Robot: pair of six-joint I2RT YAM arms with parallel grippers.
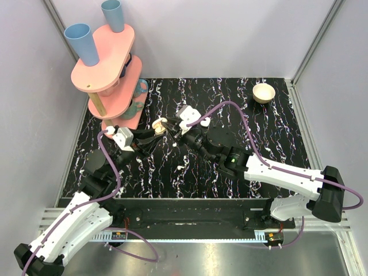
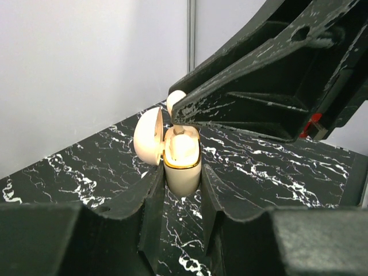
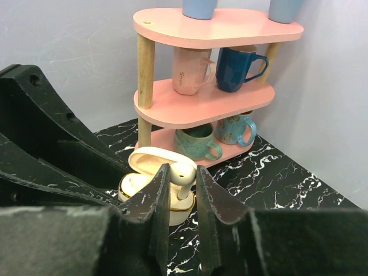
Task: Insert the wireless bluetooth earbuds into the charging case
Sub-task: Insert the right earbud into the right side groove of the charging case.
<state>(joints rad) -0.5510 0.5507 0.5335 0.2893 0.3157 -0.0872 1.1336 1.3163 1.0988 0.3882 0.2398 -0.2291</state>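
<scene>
The charging case (image 2: 182,167) is cream with a gold rim, and its lid (image 2: 148,138) is open. My left gripper (image 2: 182,175) is shut on the case body and holds it upright. My right gripper (image 3: 183,172) is shut on one white earbud (image 3: 184,174), held right over the open case (image 3: 179,211) with its stem pointing down into it. In the left wrist view the right fingers (image 2: 259,98) reach in from above with the earbud (image 2: 175,99) at their tip. In the top view both grippers meet at the case (image 1: 162,123). A second small white earbud (image 1: 181,168) lies on the mat nearer the arms.
A pink three-tier rack (image 1: 106,69) with mugs and two blue cups (image 1: 83,43) stands at the back left, close behind the case; it also shows in the right wrist view (image 3: 201,103). A small beige bowl (image 1: 264,92) sits at the back right. The black marbled mat (image 1: 259,132) covers the table.
</scene>
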